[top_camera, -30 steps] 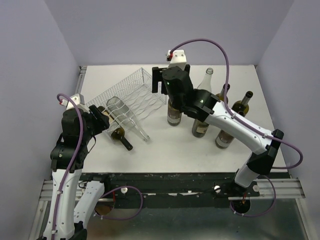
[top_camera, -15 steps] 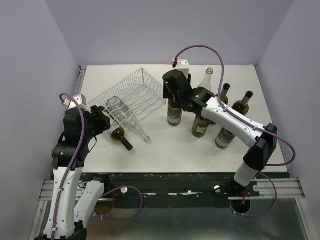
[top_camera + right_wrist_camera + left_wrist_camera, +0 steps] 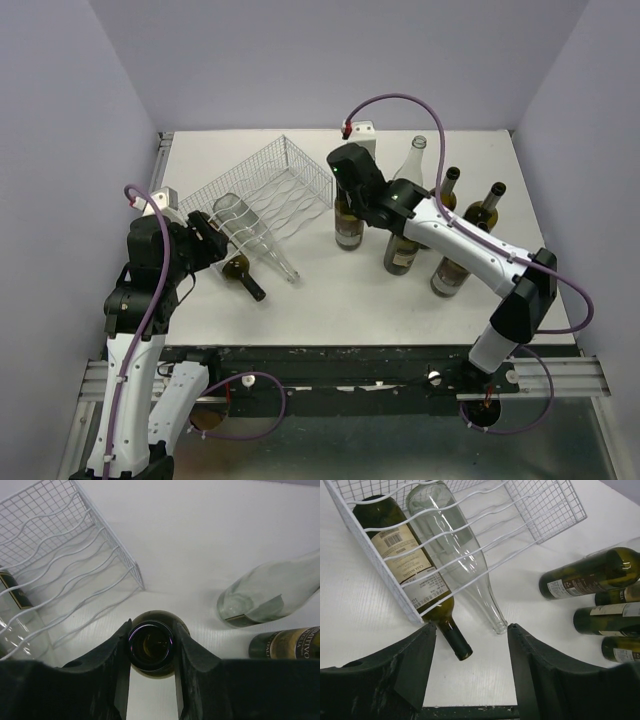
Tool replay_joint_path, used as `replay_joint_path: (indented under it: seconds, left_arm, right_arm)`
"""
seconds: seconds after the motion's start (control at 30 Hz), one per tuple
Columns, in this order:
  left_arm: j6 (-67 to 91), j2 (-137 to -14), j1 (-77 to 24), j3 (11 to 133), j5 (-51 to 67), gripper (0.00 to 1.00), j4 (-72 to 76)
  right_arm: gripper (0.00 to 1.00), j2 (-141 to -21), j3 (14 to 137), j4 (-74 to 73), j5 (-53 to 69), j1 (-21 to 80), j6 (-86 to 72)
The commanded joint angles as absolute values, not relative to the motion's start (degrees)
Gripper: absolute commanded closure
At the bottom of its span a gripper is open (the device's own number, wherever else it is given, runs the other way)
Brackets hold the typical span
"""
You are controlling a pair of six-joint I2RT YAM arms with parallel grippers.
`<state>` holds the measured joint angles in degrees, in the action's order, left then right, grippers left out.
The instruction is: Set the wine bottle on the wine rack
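An upright dark green wine bottle (image 3: 348,228) stands just right of the white wire wine rack (image 3: 283,178). My right gripper (image 3: 346,193) is shut on its neck from above. In the right wrist view both fingers press the sides of the bottle's mouth (image 3: 151,647), and the right gripper (image 3: 151,630) is centred on it. The wine rack (image 3: 540,510) holds a dark labelled bottle (image 3: 407,565) and a clear glass bottle (image 3: 455,560), necks pointing to the near side. My left gripper (image 3: 472,630) hangs open by the rack's near-left corner, holding nothing; in the top view the left gripper (image 3: 207,240) is beside the lying bottles.
More bottles stand right of the held one: a clear bottle (image 3: 412,165) at the back and dark ones (image 3: 401,250), (image 3: 449,270), (image 3: 487,207). The lying dark bottle's neck (image 3: 248,283) sticks out of the rack toward the table's near edge.
My right gripper came down over the upright bottle's neck and shut on it. My left gripper opened a little and stayed in place.
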<state>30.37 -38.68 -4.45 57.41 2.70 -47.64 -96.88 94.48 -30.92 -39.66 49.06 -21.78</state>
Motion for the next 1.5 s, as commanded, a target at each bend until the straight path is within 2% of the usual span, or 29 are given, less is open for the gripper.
replay_joint_path:
  seconds: [0.0, 0.1, 0.37, 0.77, 0.97, 1.13, 1.47]
  left_arm:
    - [29.10, -38.50, -4.04, 56.78, 10.70, 0.28, -43.87]
    - [29.17, -38.15, -4.04, 55.20, 19.75, 0.23, -39.39]
    - [32.87, -35.77, -6.23, 49.40, 35.67, 0.01, -24.01]
    - [25.67, -39.55, -19.33, 45.97, 45.78, 0.01, -13.98]
    - [21.28, -39.82, -20.57, 44.83, 48.68, 0.01, -13.53]
    - [16.79, -38.76, -20.57, 43.51, 58.43, 0.01, -13.28]
    - [24.95, -41.22, -20.57, 38.06, 62.93, 0.01, -1.51]
  right_arm:
    - [0.99, -91.41, 95.18, -28.03, -35.88, 48.96, -15.30]
    - [0.99, -89.83, 98.69, -31.63, -28.15, 49.04, -14.59]
    - [0.99, -87.37, 104.94, -38.05, -5.74, 49.04, -15.90]
    - [0.99, -84.29, 106.70, -34.37, 18.62, 48.96, -18.90]
    - [0.99, -83.76, 108.54, -33.93, 24.51, 48.96, -18.98]
    - [0.99, -83.23, 108.90, -33.23, 26.80, 48.95, -19.77]
    - [0.99, -82.09, 106.26, -27.17, 32.43, 48.96, -22.67]
